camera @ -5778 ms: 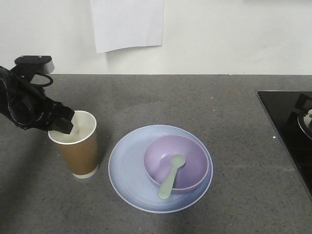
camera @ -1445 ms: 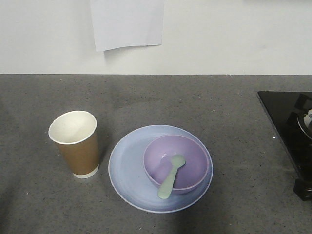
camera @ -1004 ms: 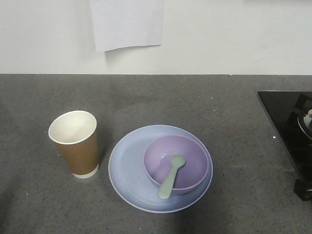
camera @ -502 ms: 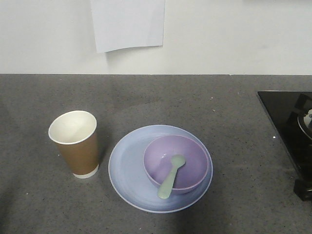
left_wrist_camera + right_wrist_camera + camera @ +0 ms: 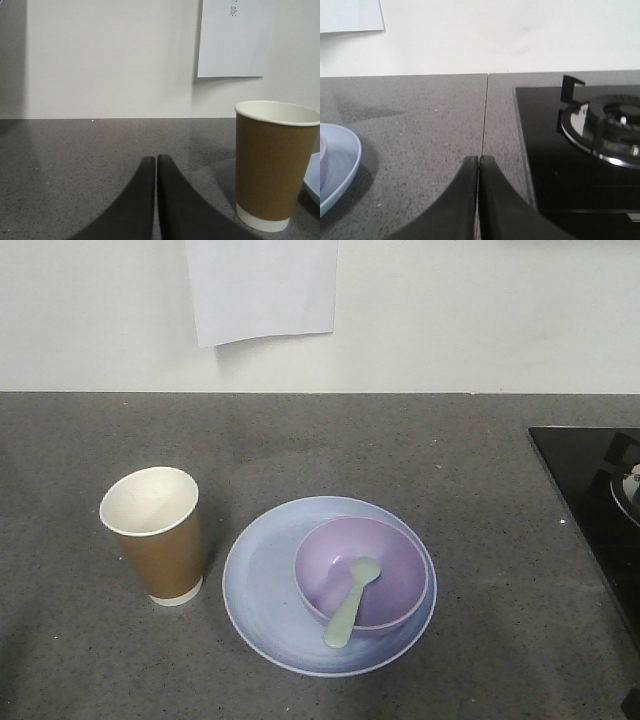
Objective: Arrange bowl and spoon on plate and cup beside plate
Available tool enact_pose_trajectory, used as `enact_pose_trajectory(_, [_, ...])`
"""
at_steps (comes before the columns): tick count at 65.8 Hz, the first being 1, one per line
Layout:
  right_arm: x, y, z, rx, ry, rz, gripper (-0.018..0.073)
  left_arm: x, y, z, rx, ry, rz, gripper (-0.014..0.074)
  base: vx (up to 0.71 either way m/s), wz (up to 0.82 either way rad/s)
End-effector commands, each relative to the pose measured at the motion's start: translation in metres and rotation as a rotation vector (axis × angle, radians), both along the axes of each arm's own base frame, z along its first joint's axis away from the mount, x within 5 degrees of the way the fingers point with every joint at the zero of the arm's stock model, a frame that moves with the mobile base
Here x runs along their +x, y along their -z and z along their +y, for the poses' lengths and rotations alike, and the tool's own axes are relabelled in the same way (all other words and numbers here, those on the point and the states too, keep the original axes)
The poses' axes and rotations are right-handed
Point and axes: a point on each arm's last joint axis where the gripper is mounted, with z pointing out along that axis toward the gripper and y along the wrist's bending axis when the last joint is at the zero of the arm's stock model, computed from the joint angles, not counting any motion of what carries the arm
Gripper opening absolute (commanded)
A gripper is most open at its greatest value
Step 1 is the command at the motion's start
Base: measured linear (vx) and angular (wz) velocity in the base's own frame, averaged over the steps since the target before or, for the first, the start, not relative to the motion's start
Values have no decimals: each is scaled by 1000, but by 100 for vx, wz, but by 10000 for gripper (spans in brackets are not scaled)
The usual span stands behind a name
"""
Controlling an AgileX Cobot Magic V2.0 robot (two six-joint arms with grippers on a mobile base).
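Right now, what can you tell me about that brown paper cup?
The brown paper cup stands upright on the dark speckled countertop, just left of the pale blue plate, with a narrow gap between them. It has a white inside, a white rolled rim and a white band at the base, and it narrows toward the bottom. It looks empty. Nothing grips it; the left gripper sits shut beside it.

Sheet of paper (image 5: 234,37) on the wall before my left wrist: printed character "景" legible; the mark above is cropped.
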Motion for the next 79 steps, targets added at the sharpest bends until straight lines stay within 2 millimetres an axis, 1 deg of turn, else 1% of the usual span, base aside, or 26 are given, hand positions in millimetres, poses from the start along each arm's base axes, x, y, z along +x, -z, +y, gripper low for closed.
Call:
enact_pose_trajectory(1, [-7, -3, 0, 21, 2, -139, -5, 0, 3, 0, -14, 5, -53, -7, 0, 0])
enact_pose_trajectory(12, [-19, 16, 0, 46, 2, -195, -5, 0, 3, 0, -14, 5, -53, -7, 0, 0])
enact_pose_trajectory(17, [-23, 20, -1, 60, 9, -200, -5, 0, 3, 0, -14, 5, -53, -7, 0, 0])
enact_pose_trajectory(40, [-24, 22, -2, 28, 15, -193, -5, 0, 3, 0, -14, 5, -51, -7, 0, 0])
enact_pose_trajectory(79, [-24, 22, -1, 36, 15, -191, -5, 0, 3, 0, -14, 5, -51, -7, 0, 0])
